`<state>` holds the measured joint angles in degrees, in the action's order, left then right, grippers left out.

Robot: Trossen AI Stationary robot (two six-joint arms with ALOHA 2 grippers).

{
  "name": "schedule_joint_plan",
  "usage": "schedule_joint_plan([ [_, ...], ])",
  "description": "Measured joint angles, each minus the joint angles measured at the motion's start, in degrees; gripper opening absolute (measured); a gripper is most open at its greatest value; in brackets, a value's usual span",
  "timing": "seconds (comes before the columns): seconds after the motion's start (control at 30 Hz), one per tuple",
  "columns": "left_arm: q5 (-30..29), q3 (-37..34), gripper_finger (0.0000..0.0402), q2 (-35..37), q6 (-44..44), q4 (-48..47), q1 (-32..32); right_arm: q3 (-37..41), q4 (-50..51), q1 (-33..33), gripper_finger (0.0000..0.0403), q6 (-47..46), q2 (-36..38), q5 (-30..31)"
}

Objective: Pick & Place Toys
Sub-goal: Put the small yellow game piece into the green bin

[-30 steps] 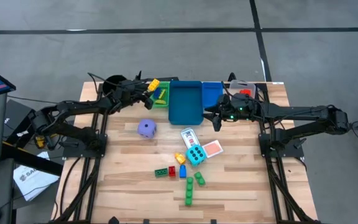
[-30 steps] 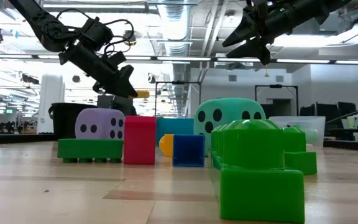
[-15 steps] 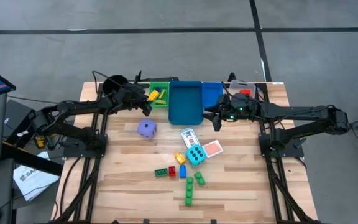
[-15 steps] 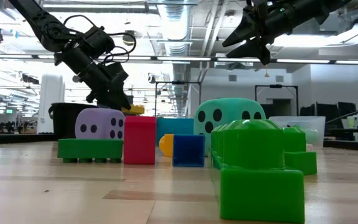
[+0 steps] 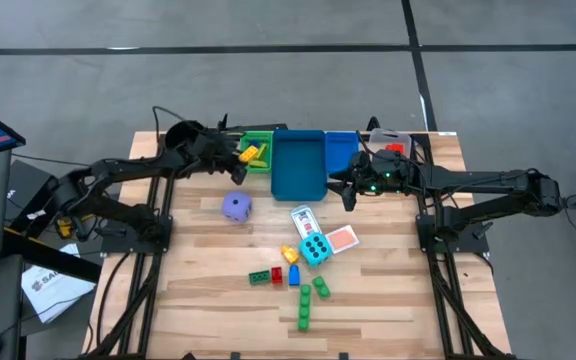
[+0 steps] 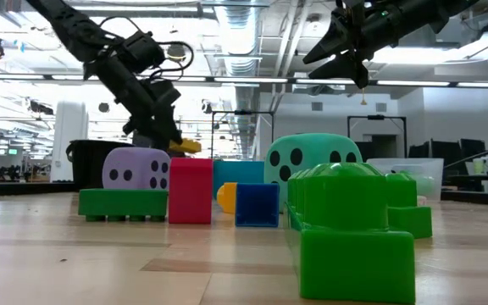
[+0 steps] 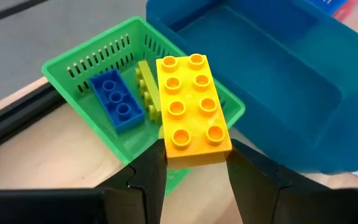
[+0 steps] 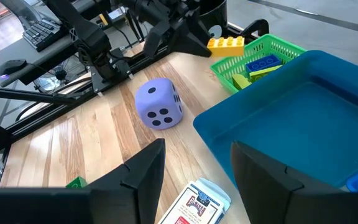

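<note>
Slotted basket (image 5: pixel 259 160) at far edge, large bin (image 5: pixel 298 165) just right of it; lone die (image 5: pixel 235 206) near-left of bin; cards (image 5: pixel 304 220), dotted die (image 5: pixel 315 249), bricks (image 5: pixel 305 295) nearer, centre

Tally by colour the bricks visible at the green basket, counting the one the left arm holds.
Blue brick: 1, in the green basket
Lime bricks: 2, in the basket
Yellow brick: 1, in the left gripper jaws, over the basket
Total: 4
</note>
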<state>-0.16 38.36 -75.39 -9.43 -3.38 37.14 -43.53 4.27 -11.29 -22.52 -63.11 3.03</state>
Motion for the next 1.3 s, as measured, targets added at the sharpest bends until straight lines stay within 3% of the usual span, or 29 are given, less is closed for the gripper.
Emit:
schedule_joint_plan([
  [0.37,2.6,14.5,0.0141,-13.7,0.2,-15.1,0.3,0.0,0.1,1.4,0.0179,-1.5,0.0,0.0],
  [0.57,2.3,19.7,0.0141,-16.4,1.5,-15.7,0.8,0.0,0.3,3.0,0.0179,-1.5,0.0,0.0],
  [1.03,1.7,20.6,0.0142,-16.4,2.1,-18.1,1.5,0.0,3.5,2.9,0.0179,-1.0,0.0,0.0],
  [1.3,2.1,20.5,0.0166,-16.4,1.6,-18.9,1.5,0.0,3.5,2.9,0.0179,-1.0,0.0,0.0],
])
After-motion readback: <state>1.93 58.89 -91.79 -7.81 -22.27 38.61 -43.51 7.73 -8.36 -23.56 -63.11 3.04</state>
